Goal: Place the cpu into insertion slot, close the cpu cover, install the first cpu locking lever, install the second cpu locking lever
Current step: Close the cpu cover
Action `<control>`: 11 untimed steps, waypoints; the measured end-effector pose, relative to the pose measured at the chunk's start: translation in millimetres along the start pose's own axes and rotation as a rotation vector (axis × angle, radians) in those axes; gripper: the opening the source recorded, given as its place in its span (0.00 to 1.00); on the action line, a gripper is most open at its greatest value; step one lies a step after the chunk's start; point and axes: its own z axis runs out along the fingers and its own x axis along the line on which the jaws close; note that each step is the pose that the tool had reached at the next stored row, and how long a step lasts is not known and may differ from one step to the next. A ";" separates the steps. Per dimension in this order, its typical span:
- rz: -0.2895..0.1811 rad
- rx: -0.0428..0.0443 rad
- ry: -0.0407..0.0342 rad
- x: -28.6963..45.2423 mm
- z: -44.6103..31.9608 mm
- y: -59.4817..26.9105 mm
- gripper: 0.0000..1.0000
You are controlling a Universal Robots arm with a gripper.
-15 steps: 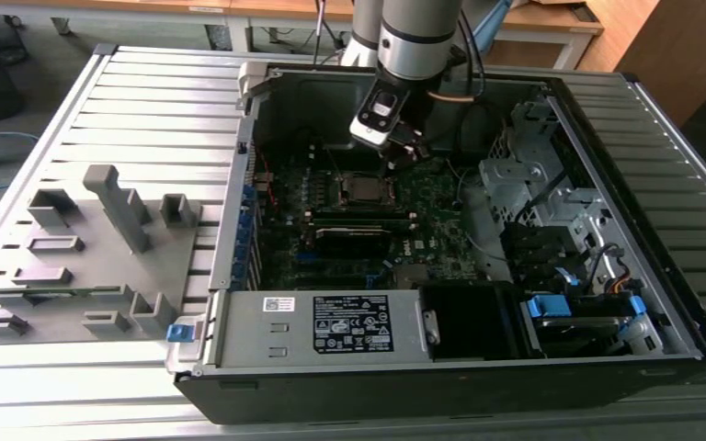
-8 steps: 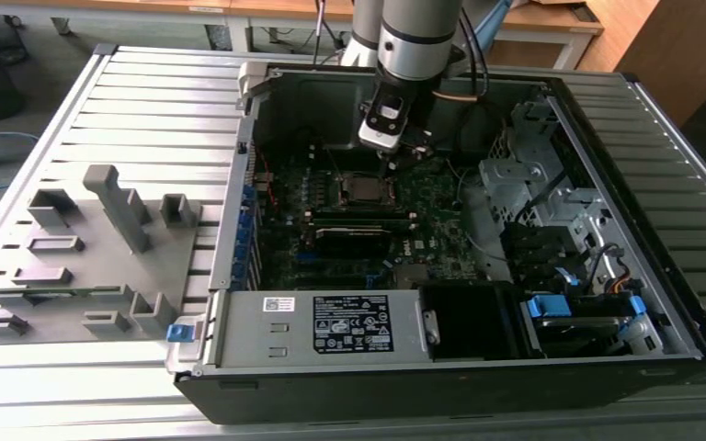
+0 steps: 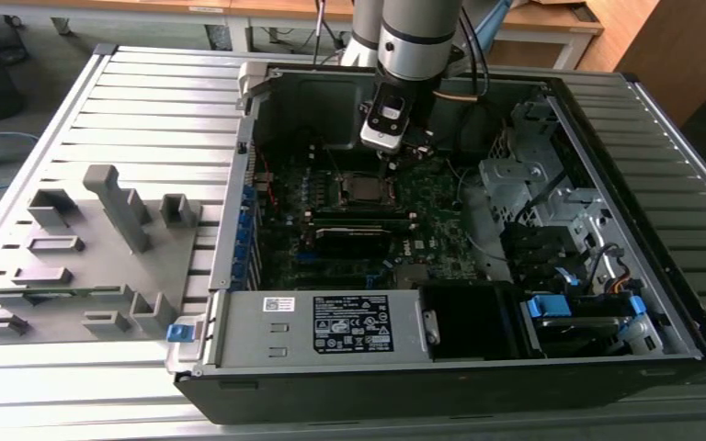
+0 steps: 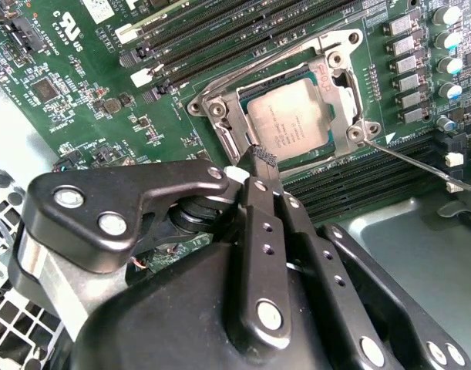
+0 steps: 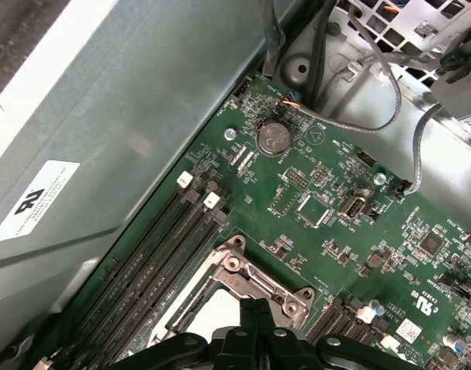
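Found black metal two-finger hand clenched, nothing visibly pinched, tip just beside one corner of the thin shiny silver cpu cover. Found small flat square cpu with dull silver-grey top already lying inside the square black insertion slot, framed by the cover's window. Spotted thin bright steel wire lever jutting away from the socket corner across the long black memory slots; judged it unlatched. Could not tell the other lever's state.

Risks, as judged:
- Could gouge or bend the cover edge with the hard fingertip if driven lower off-line.
- Could slip off the round springy wire under load, letting it whip back.
- Could clip tiny surface parts on the green printed motherboard or the shiny capacitor cans close by.
- Could jam the cover on a skewed chip, though it looked square here.

Materials:
- Stamped sheet-steel cover, glossy and sharp-edged, with round screw heads at the corners.
- Matte cpu lid with faint print.
- Rigid, bumpy board.
- Satin black finger links with silver pins.
- Dark painted steel tower case laid open on a ribbed grey metal counter.
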 end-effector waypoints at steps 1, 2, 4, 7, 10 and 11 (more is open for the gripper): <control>0.000 0.0000 0.0000 0.0 0.0 0.0 0.11; 0.000 0.0000 0.0000 0.0 0.0 0.0 0.11; 0.000 0.0000 0.0000 0.0 0.0 0.0 0.11; 0.000 0.0000 0.0000 0.0 0.0 0.0 0.11; -0.011 0.0001 0.0003 0.0 0.0 0.0 0.11; -0.018 0.0002 0.0005 0.0 0.0 0.0 0.11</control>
